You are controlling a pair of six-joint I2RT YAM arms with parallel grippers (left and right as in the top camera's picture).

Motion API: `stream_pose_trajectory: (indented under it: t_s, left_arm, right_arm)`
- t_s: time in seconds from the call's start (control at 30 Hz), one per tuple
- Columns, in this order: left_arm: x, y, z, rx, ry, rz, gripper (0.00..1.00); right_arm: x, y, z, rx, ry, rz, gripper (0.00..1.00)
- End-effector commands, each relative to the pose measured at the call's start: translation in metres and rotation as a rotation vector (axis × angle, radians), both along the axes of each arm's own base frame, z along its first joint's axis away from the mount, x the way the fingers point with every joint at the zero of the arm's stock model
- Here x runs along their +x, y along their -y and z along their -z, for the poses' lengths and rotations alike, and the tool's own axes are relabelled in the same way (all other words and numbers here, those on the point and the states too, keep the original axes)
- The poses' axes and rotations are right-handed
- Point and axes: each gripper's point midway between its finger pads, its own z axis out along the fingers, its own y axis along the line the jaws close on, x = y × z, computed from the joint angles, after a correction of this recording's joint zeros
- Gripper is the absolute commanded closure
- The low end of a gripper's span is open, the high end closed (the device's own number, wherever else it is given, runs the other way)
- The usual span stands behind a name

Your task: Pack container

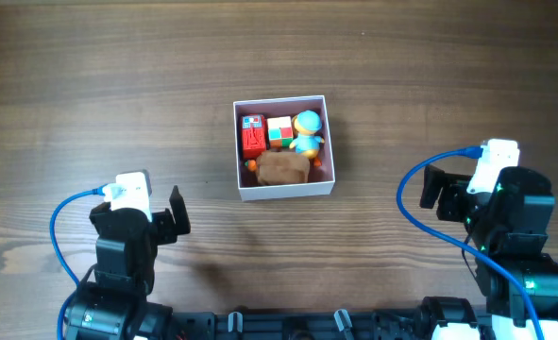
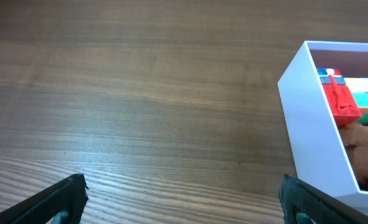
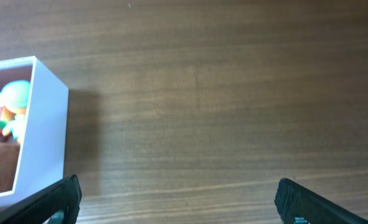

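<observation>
The left hand is hanging over the bare wooden counter with its two fingers spread wide, holding nothing and touching nothing. The right hand is doing the same on its side, fingers wide apart and gripping nothing.

The container is sitting on the counter between the two arms and farther out from the robot, well apart from both hands. It is holding four things:
- A red block toy is lying in the far left corner.
- A red, white and green cube is sitting just beside it.
- A small figure with a blue cap and a blue body is filling the far right corner.
- A brown lump is resting along the near side, touching the toys behind it.

The container is facing straight up with its opening. Being square, it is showing no long axis. Its walls are running slightly turned against the counter's wood grain.
</observation>
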Motion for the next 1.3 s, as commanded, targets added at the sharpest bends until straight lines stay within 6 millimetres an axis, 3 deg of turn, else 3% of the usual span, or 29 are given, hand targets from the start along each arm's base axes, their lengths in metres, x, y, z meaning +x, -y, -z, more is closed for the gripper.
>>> stream_pose_trajectory:
  t_s: [0.0,0.13,0.3,0.5,0.83,0.97,1.27]
  left_arm:
    - [-0.001,-0.001,0.002,0.022,-0.007,0.009,0.0]
    - [-0.001,-0.001,0.002,0.022,-0.007,0.009,0.0]
    - [-0.001,-0.001,0.002,0.022,-0.007,0.009,0.0]
    - [-0.001,-0.001,0.002,0.022,-0.007,0.009,0.0]
    - [-0.001,-0.001,0.002,0.023,-0.007,0.009,0.0]
    - [-0.001,-0.001,0.002,0.022,-0.007,0.009,0.0]
    - [-0.001,-0.001,0.002,0.022,-0.007,0.009,0.0]
  right_arm:
    - [-0.005,0.002,0.003,-0.003,-0.009,0.019,0.0]
    - [-0.007,0.0,-0.016,0.0,0.083,0.011,0.0]
    - [-0.006,-0.029,-0.05,0.015,0.324,-0.155,0.0]
    - [-0.005,-0.059,-0.037,0.099,0.552,-0.277,0.0]
    - [-0.01,-0.064,-0.046,0.146,0.891,-0.294,0.0]
    - [-0.01,-0.063,-0.038,0.135,0.94,-0.291,0.0]
    - [0.002,-0.052,0.03,0.05,0.713,-0.242,0.0]
